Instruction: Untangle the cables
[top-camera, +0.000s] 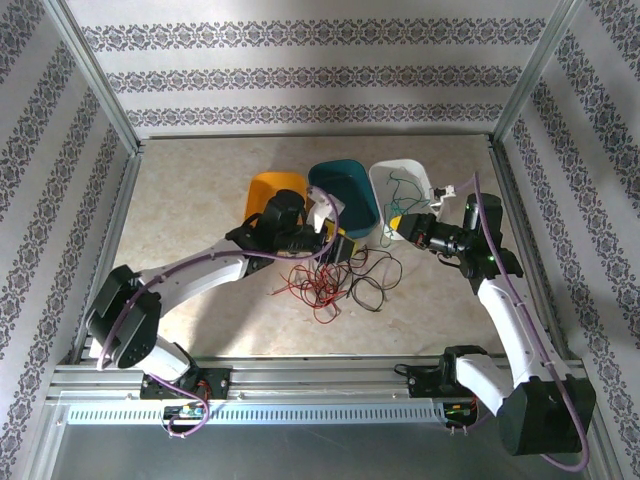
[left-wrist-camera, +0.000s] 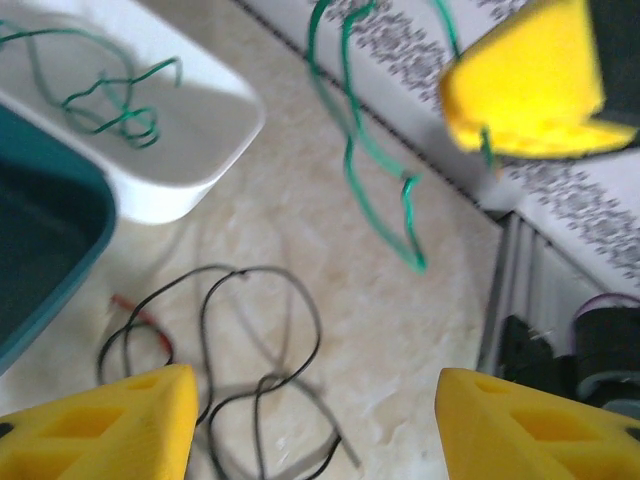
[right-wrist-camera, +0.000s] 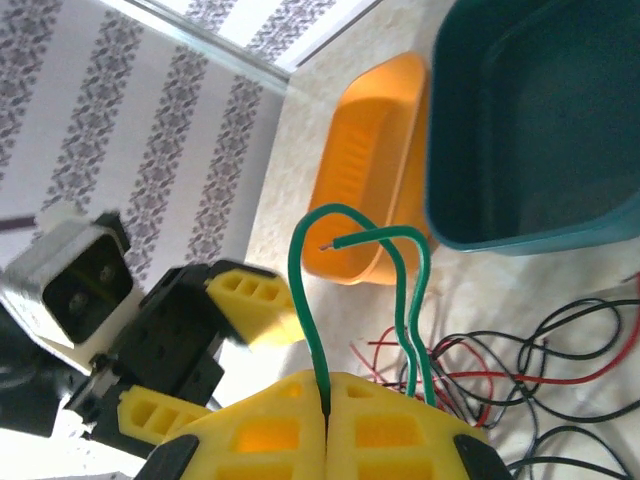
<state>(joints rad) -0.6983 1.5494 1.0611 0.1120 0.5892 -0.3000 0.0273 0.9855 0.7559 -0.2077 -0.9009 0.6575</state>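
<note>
A tangle of red and black cables (top-camera: 328, 280) lies on the table in front of the bins. My right gripper (right-wrist-camera: 328, 388) is shut on a green cable (right-wrist-camera: 301, 270), which loops upward from its closed fingers. It hovers near the white bin (top-camera: 383, 180). In the left wrist view the same green cable (left-wrist-camera: 352, 150) dangles from the right gripper's yellow finger (left-wrist-camera: 530, 80). My left gripper (left-wrist-camera: 315, 405) is open above a black cable (left-wrist-camera: 215, 300) on the table, with nothing between its fingers. It sits by the teal bin in the top view (top-camera: 338, 243).
Three bins stand in a row behind the tangle: orange (top-camera: 262, 188), teal (top-camera: 352, 175) and white. A green cable (left-wrist-camera: 105, 105) lies inside the white one. The left gripper's yellow fingers (right-wrist-camera: 250, 302) are close beside my right gripper. Metal frame rails border the table.
</note>
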